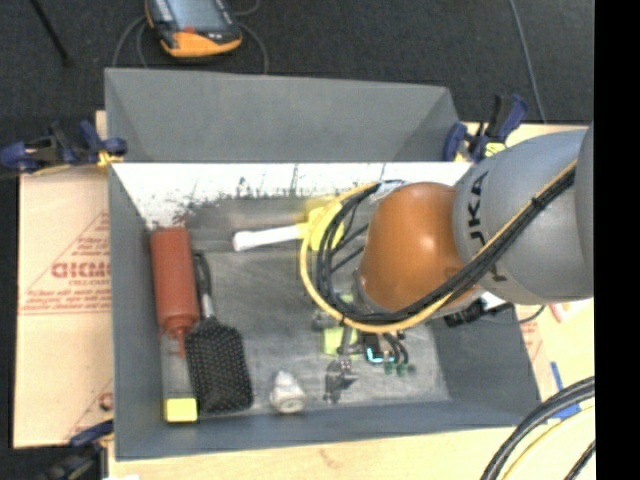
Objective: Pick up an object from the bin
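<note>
My gripper (338,376) hangs below the orange wrist cover, low over the bin floor at the front middle. A small white crumpled lump (287,393) lies just left of it, apart from it. A small yellow-green piece (330,340) sits right behind the gripper, partly hidden by the cables. The small green and teal bits just to its right are hose fittings on my own tool. Nothing shows as held in the gripper.
A red bottle (171,278) lies along the left wall. In front of it are a black mesh brush (218,368) and a yellow block (181,409). A white handle (268,237) with a yellow end (320,213) lies at the back, running under the arm.
</note>
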Tool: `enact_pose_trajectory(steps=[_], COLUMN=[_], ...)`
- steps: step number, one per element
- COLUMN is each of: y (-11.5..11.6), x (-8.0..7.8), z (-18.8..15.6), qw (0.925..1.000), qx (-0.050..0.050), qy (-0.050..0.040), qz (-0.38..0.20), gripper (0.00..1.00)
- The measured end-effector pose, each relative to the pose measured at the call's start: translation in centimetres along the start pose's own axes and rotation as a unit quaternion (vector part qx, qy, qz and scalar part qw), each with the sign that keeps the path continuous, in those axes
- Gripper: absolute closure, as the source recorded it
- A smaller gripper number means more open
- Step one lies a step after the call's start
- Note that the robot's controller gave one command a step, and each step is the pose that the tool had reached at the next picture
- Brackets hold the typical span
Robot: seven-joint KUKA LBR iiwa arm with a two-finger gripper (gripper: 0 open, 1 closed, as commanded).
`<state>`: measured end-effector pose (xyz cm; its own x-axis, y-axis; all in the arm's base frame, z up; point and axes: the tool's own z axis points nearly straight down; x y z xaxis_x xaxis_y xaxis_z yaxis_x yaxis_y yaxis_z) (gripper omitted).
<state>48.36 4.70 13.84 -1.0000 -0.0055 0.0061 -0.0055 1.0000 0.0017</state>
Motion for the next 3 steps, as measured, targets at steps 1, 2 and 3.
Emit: enact_pose_trajectory(steps=[1, 2, 3], y=[0.0, 10.3, 10.3], x=[-0.2, -1.1, -1.0], z=[-0.4, 5.6, 5.6], qw=[1.0000, 0.9851, 0.9853], qx=[0.000, 0.009, 0.008], qy=[-0.0040, 0.0049, 0.0048], qz=[0.001, -0.172, -0.171], gripper=[0.00, 1.00, 1.00])
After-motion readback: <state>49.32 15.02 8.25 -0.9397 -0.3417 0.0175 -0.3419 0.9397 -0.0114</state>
